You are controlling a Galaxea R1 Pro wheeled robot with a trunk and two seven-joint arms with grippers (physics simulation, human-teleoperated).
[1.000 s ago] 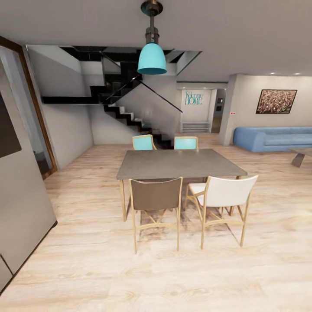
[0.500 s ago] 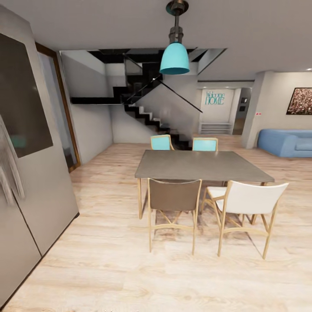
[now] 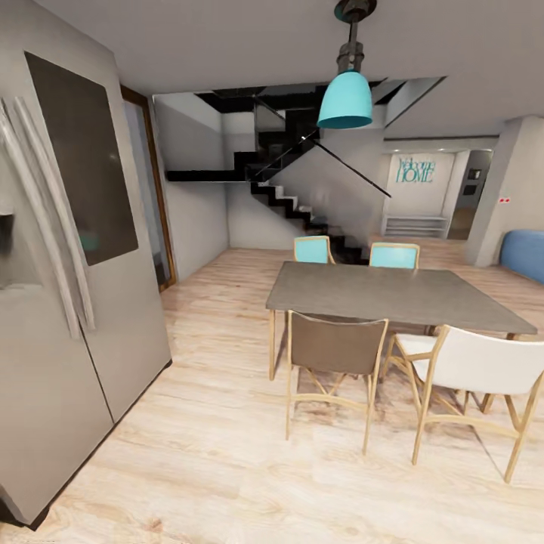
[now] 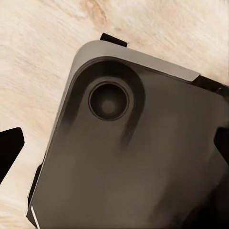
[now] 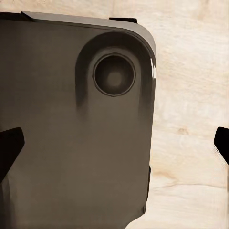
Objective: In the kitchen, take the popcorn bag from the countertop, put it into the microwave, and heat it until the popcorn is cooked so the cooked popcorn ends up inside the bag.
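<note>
while the robot stands in an open room away from any worktop, the head view takes in a wide pale wooden floor (image 3: 227, 468) under a grey ceiling. a tall steel fridge (image 3: 68, 302) with a dark door panel rises at the left edge, close to the camera. a black staircase (image 3: 295, 189) climbs along the far wall. right of centre stands a grey dining table (image 3: 393, 295), ringed by four chairs: a brown chair (image 3: 336, 351) and a white chair (image 3: 480, 370) on the near side, two teal chairs (image 3: 355, 253) behind. a blue sofa (image 3: 525, 253) peeks in at the right edge. a teal pendant lamp (image 3: 345, 98) hangs above the table.

both wrist views look down at the robot base (image 4: 138, 157) over wood floor. dark fingertips (image 4: 10, 148) at the frame edges sit far apart, so the left gripper is spread wide; likewise the right gripper's fingertips (image 5: 10, 145). i cannot tell where the popcorn bag is.
</note>
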